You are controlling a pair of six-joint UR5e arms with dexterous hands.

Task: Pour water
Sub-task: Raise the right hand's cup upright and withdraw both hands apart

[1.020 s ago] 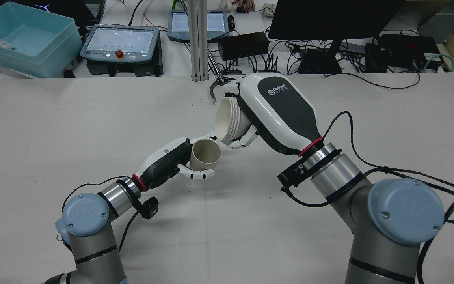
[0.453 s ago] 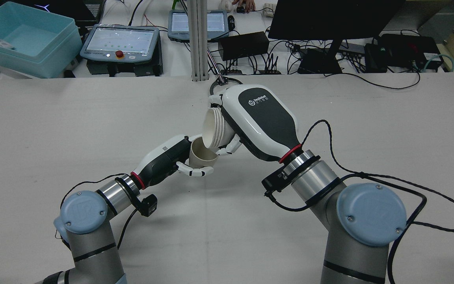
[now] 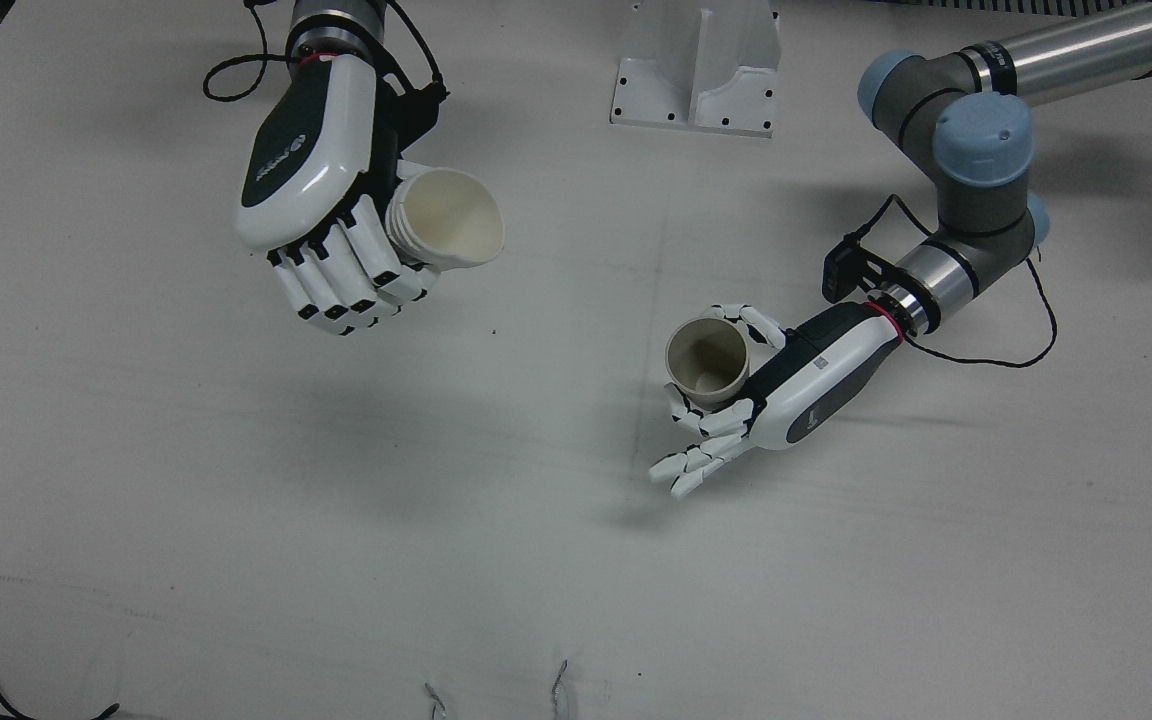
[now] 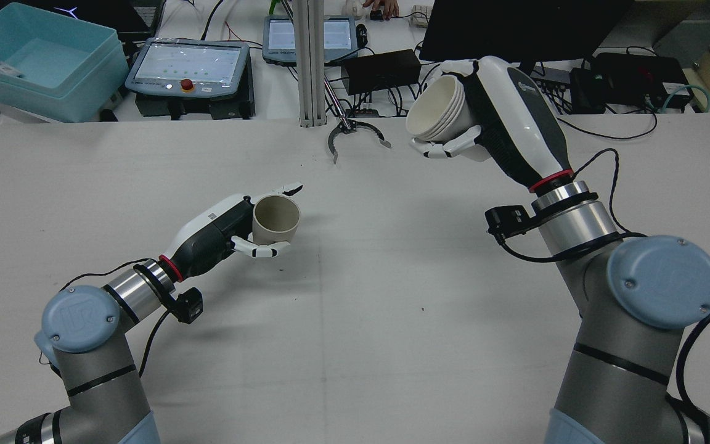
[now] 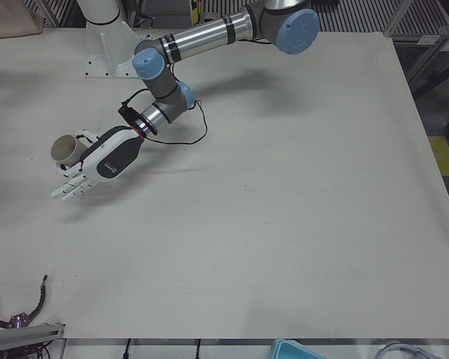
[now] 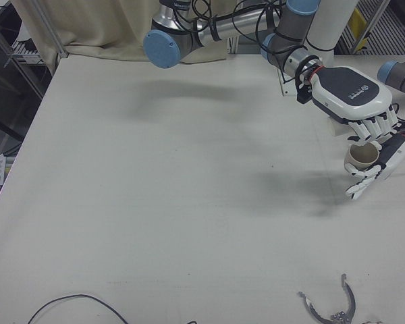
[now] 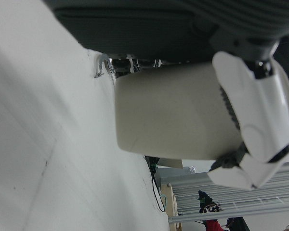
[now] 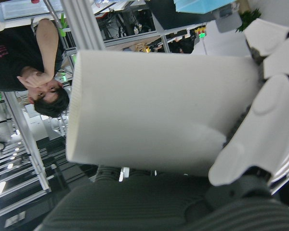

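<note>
left robot hand (image 4: 225, 231) grips beige cup (image 4: 276, 219) upright | right robot hand (image 4: 503, 120) grips white cup (image 4: 438, 117) tilted, well apart

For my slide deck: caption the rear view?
Left hand holds a beige cup; right hand holds a white cup tilted.

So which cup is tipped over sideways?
The white ribbed cup in the right hand, held high. The beige cup in the left hand stands upright, low over the table.
</note>
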